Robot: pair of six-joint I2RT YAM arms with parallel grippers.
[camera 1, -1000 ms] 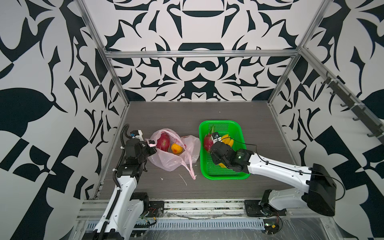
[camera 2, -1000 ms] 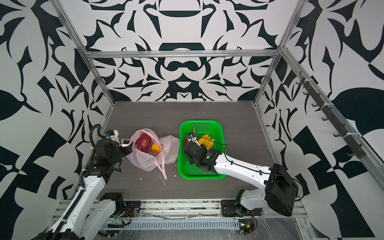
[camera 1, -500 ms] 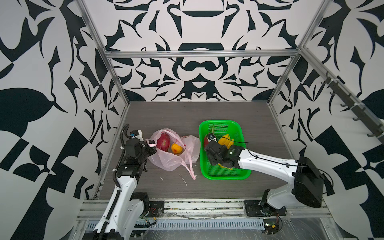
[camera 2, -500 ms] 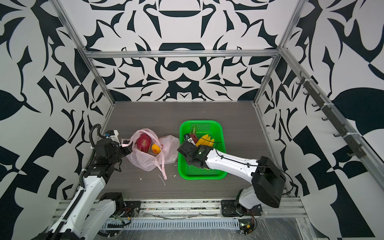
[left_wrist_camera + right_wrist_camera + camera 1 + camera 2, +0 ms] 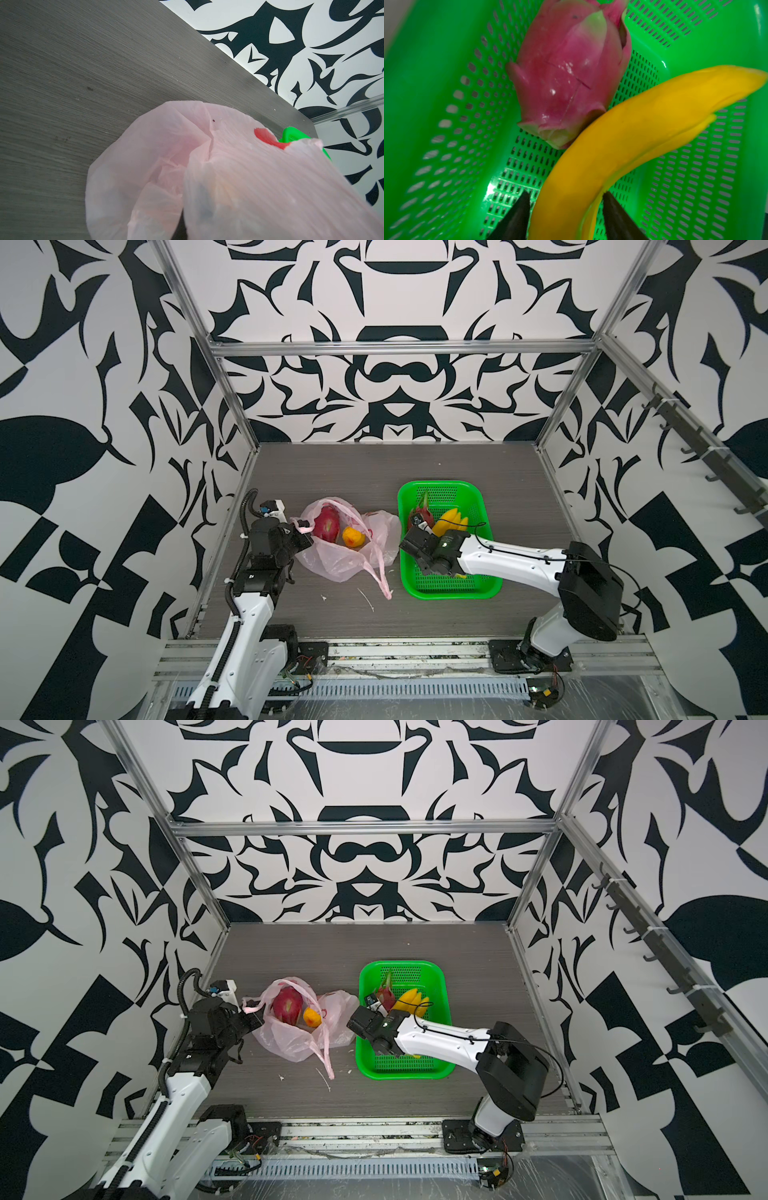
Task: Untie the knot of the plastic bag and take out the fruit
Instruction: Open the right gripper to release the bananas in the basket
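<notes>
Plastic bag (image 5: 340, 564) is held open by the left end effector (image 5: 303, 534) clamped on its handle. The bananas (image 5: 623, 135) sit between the fingers of the right end effector (image 5: 565, 194); can't tell if it's gripping them.

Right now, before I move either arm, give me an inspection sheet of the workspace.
Surface: grey wood-grain table.
Job's things: plastic bag open, holding a dragon fruit and an orange fruit; green basket holds a second dragon fruit and bananas.
Clutter: white scraps in front of the bag.
Grippers: left gripper shut on the bag's handle; right gripper fingers either side of the bananas, grip unclear.
Cables: black cable along the right arm; corrugated conduit on the left.
Surroundings: patterned walls, hook rail.
</notes>
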